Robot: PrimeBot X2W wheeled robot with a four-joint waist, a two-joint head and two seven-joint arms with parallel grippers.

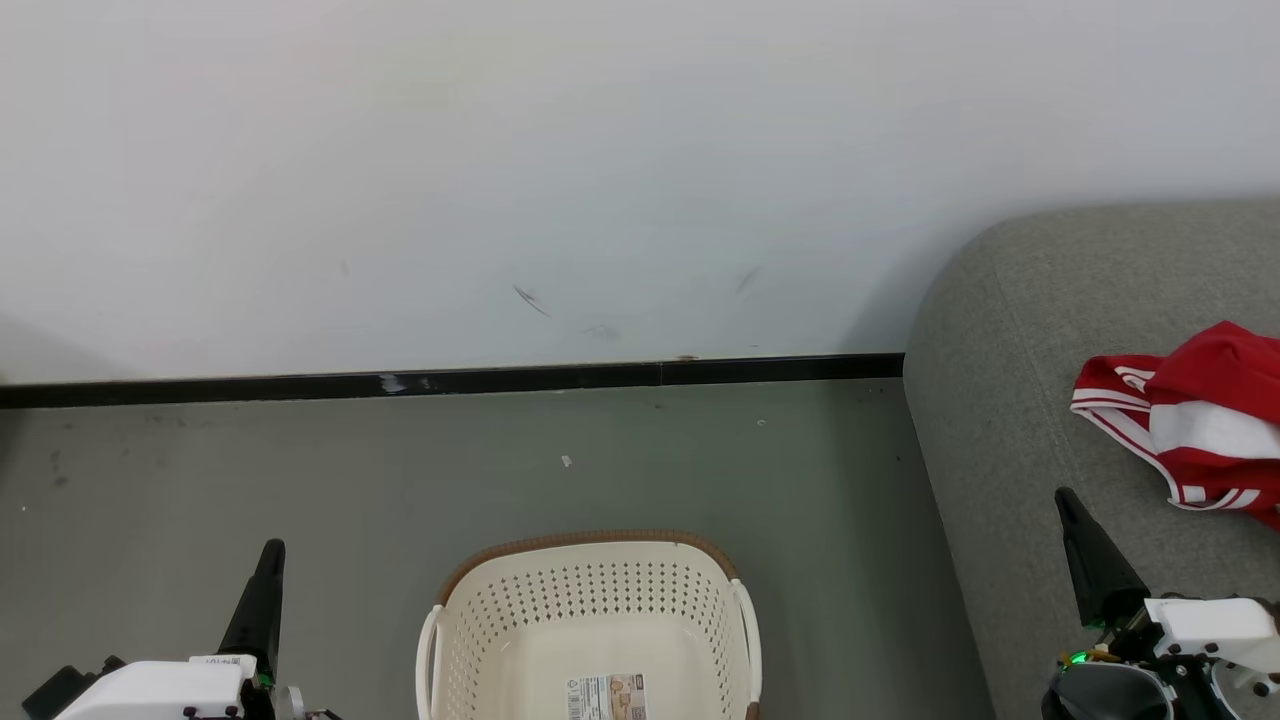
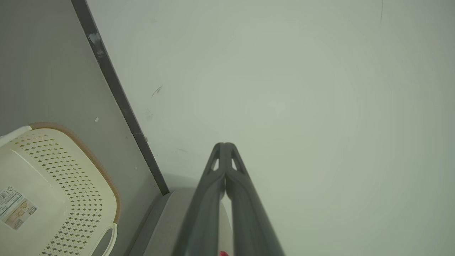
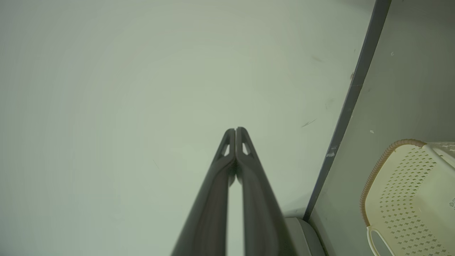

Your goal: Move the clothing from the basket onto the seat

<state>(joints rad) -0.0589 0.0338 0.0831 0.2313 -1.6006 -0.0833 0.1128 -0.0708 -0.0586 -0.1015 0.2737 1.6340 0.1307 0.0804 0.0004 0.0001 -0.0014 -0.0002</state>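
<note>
Finds red white-banded clothing [image 1: 1195, 425] heaped on the grey sofa seat [image 1: 1010, 340], basket [image 1: 590, 545] bare down to its label [image 1: 607, 697]. Holds left gripper [image 1: 268, 562] and right gripper [image 1: 1072, 515] clenched on nothing either side of the basket, seemingly because nothing remains to lift.

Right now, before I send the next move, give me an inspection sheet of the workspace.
Surface: grey floor, scuffed in places.
Job's things: red and white clothing lies on the grey seat; basket on the floor, no clothing in the part that shows, label on its bottom.
Clutter: a few pale specks on the floor.
Grippers: left gripper shut, holding nothing; right gripper shut, holding nothing.
Cables: nothing seen.
Surroundings: white wall with faint marks, black skirting.
</note>
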